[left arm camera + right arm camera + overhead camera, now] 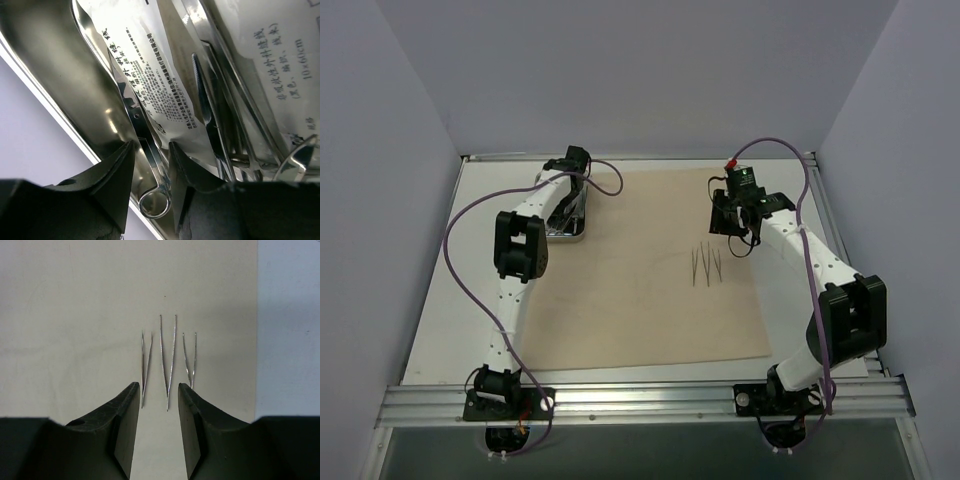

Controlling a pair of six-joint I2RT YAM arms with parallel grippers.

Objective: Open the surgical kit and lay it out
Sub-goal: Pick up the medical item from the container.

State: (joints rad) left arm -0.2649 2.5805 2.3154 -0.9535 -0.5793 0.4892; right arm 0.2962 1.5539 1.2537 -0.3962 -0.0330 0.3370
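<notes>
The left claw [150, 147], spread, straddles a ring-handled instrument [136, 122] in the steel tray [75, 85] (ring end nearest, long axis running away from it); the right claw [155, 390], likewise spread, hovers above three tweezers [167, 360] on the beige cloth [75, 300].

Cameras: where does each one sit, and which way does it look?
Top external: high behind the arms, looking down at the beige cloth wrap; both arms show.
Left wrist: on the left arm, looking into the steel tray at packets and instruments; the left fingers show.
Right wrist: on the right arm, looking down at three tweezers; the right fingers show.
Shared: top external and right wrist both see the tweezers on the cloth.
</notes>
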